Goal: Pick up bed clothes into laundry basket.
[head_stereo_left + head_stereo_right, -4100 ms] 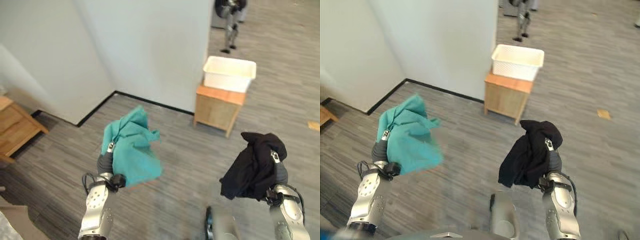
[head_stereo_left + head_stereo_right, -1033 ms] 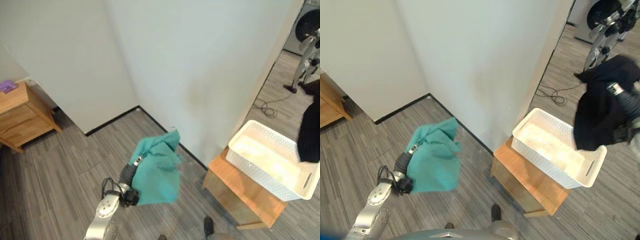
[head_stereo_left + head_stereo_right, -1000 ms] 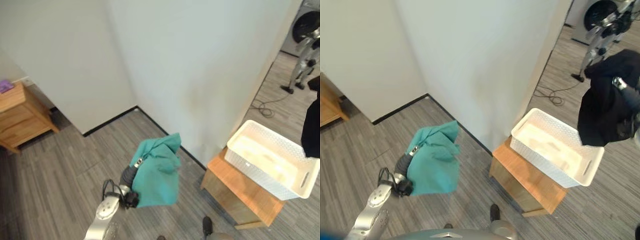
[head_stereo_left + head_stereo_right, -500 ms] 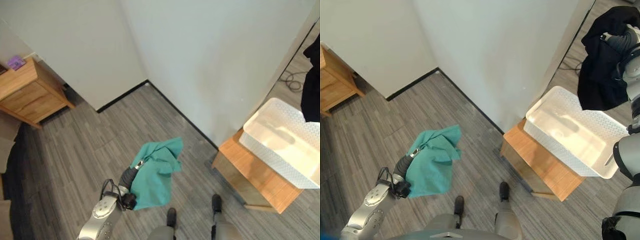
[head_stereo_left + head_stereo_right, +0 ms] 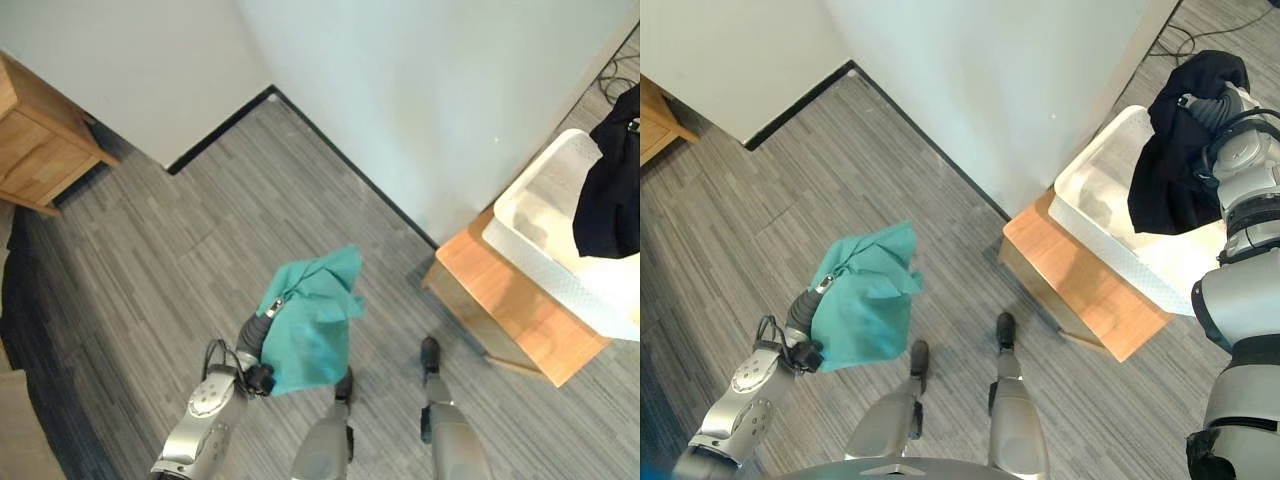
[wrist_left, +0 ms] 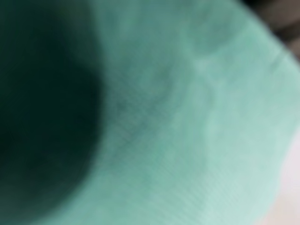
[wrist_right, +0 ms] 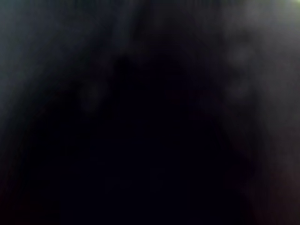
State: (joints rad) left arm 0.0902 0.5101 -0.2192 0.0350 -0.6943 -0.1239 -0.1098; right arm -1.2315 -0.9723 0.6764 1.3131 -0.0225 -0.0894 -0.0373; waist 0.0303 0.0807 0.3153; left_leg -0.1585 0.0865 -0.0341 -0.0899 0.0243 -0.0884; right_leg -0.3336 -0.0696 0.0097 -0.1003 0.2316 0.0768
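Grey plank floor [image 5: 200, 250], white wall corner.

Eye views: left hand [image 5: 802, 318] raised over the floor, gripping a teal cloth [image 5: 865, 295]; right hand [image 5: 1218, 108] holds a black garment [image 5: 1170, 160] over the white basket [image 5: 1095, 200] on a wooden stand [image 5: 1080, 285].

Wrist views: cloth covers both; finger state cannot be told.

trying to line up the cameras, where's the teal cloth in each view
Left eye view: teal cloth hanging from the left hand, low and left of centre, above the floor.
Right eye view: same cloth, further left.
Left wrist view: teal fabric pressed close to the lens.
Right wrist view: black cloth up close, no teal.
Shared landmark: the white basket on the wooden stand.
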